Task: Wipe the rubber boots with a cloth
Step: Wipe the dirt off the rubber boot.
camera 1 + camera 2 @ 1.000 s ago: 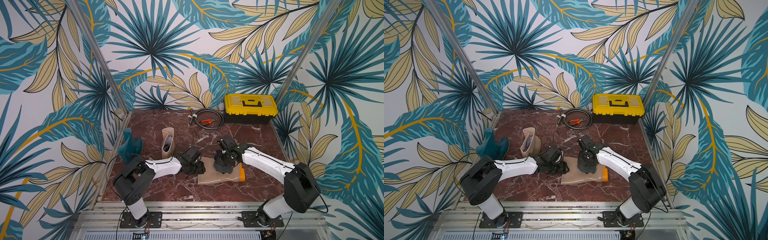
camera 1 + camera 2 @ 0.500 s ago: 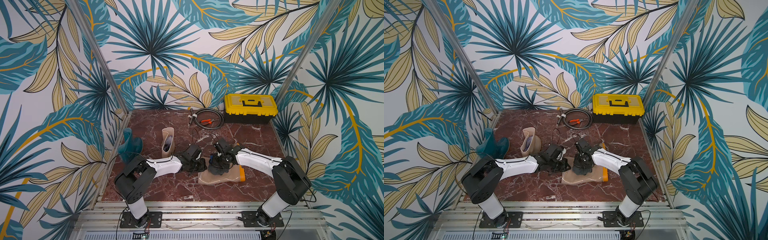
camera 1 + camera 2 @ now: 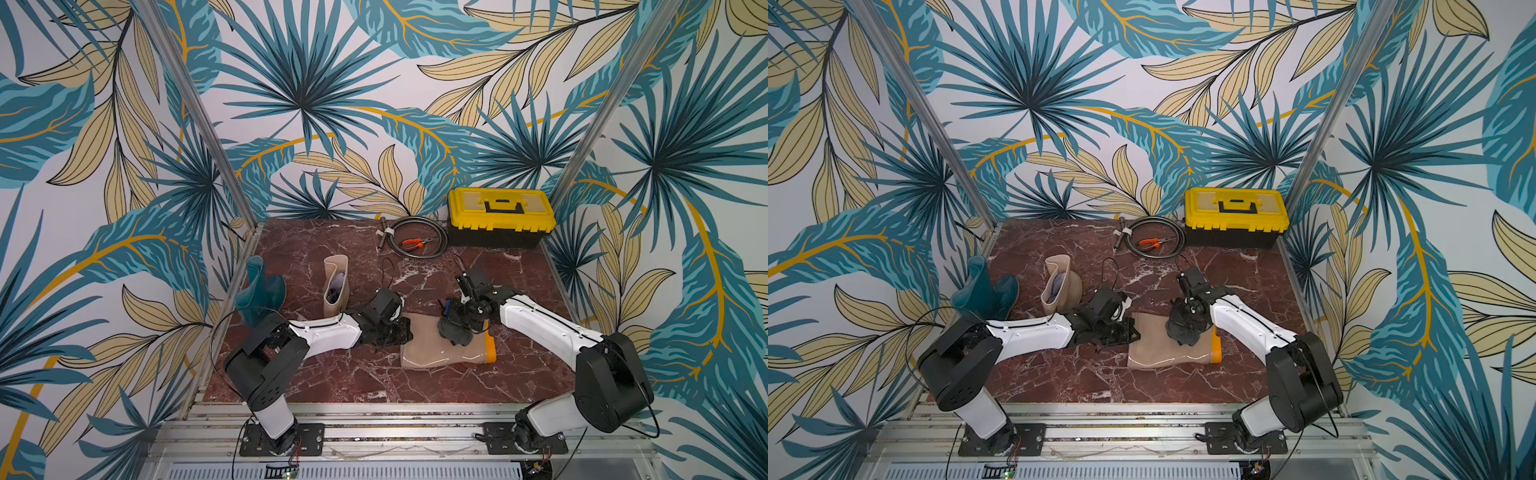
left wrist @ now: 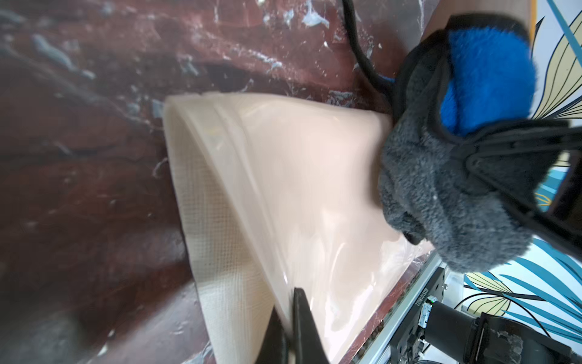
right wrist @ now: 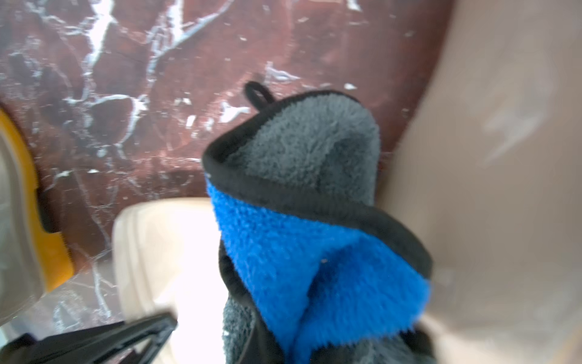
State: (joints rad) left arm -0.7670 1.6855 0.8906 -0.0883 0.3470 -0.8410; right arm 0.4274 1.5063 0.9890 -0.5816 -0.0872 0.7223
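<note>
Rubber boot under work: the lying tan boot [image 3: 432, 353] is on its side on the marble tabletop [image 3: 332, 382], orange sole [image 3: 491, 349] toward the right arm.

Both top views: the left gripper [image 3: 405, 332] is at the mouth end of the shaft. The right gripper [image 3: 459, 322] is over the ankle with the cloth [image 3: 455, 332] bunched beneath it, resting on the boot. The standing tan boot [image 3: 336, 286] is upright behind the left arm. The teal boot [image 3: 259, 291] is upright at the left wall, well apart from the work. At the back are a yellow toolbox [image 3: 498, 216] and a coiled cable [image 3: 432, 245] with orange pliers [image 3: 411, 244] inside the coil.

Left wrist view: the left gripper [image 4: 288, 331] has its jaws closed on the shaft wall at the boot mouth [image 4: 201, 220], where the mesh lining is visible. The cloth [image 4: 441, 195], grey with a blue face, is pressed on the glossy shaft [image 4: 299, 173].

Right wrist view: blurred. The cloth [image 5: 299, 151] fills the centre, clamped in the right gripper. One black finger [image 5: 119, 342] of the left gripper shows, and the right gripper's own are mostly hidden by fabric. The sole [image 5: 47, 220] is at the frame edge.
</note>
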